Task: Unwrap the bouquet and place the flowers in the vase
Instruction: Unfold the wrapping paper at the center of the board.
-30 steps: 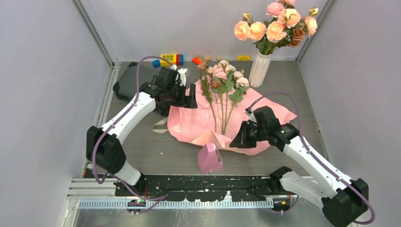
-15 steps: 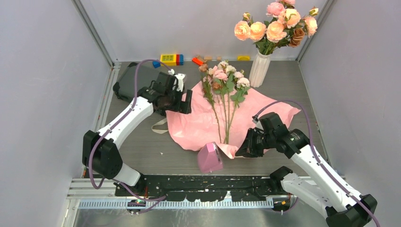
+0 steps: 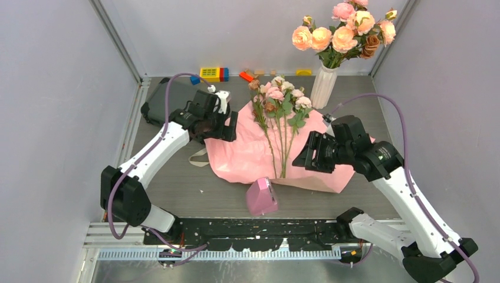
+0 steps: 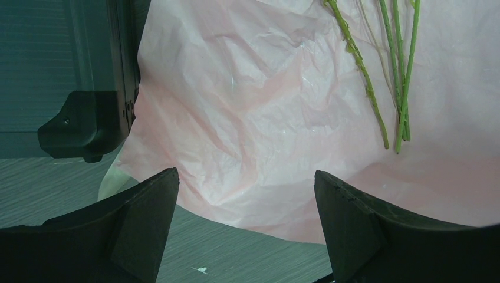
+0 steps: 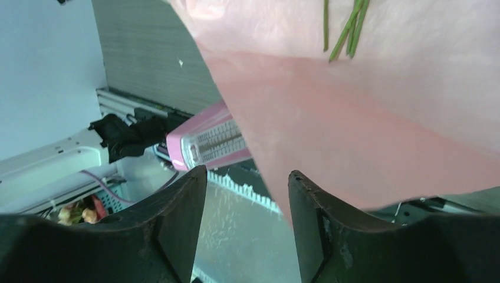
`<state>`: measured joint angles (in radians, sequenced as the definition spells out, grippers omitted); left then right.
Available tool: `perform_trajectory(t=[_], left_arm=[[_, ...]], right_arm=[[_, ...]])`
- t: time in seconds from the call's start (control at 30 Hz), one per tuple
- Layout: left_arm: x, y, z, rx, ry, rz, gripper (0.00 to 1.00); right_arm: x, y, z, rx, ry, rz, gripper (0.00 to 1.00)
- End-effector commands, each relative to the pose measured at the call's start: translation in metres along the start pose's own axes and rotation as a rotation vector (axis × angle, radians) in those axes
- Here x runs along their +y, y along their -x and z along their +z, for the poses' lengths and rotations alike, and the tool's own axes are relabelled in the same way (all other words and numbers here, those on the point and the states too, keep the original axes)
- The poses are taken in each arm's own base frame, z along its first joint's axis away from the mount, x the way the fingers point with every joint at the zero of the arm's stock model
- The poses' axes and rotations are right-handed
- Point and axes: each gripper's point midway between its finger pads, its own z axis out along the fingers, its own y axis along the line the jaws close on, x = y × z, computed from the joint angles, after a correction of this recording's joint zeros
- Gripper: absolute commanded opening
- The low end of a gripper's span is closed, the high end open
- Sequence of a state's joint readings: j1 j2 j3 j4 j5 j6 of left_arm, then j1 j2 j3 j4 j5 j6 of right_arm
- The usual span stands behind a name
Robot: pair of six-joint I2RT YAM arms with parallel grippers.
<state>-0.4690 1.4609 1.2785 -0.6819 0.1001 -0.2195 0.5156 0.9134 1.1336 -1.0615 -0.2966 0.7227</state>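
Paper (image 3: 247, 154) spread open on table, ribbon (image 3: 197, 158) loose off its left edge: unwrapping judged done or nearly so. Flowers (image 3: 282, 106) lie loose on paper, heads toward vase (image 3: 323, 88), stems toward arms, so exposed for pick-up. Vase at back right, upright, holds peach roses (image 3: 345, 29).

Left gripper (image 3: 229, 127) well above paper's left edge, jaws wide, nothing held. Right gripper (image 3: 308, 154) above paper's right side, angled toward stems, jaws parted. Paper's near edge runs beside one finger, not clamped.
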Motion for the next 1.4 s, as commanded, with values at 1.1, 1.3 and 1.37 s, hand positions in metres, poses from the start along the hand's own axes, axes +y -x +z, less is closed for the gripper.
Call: perform_trajectory(t=[1.1,1.3,1.37], left_arm=[[-0.001,0.003,-0.008,-0.027,-0.008,0.006,0.87],[-0.001,0.004,-0.009,-0.029,-0.010,0.006,0.87],[-0.001,0.004,-0.010,-0.030,-0.008,0.008,0.87]], right_arm=[[-0.100,-0.110,0.131,0.283,-0.272,0.144,0.38],[-0.107,-0.118,0.136,0.283,-0.274,0.149,0.38],[-0.108,-0.118,0.136,0.277,-0.278,0.148,0.38]])
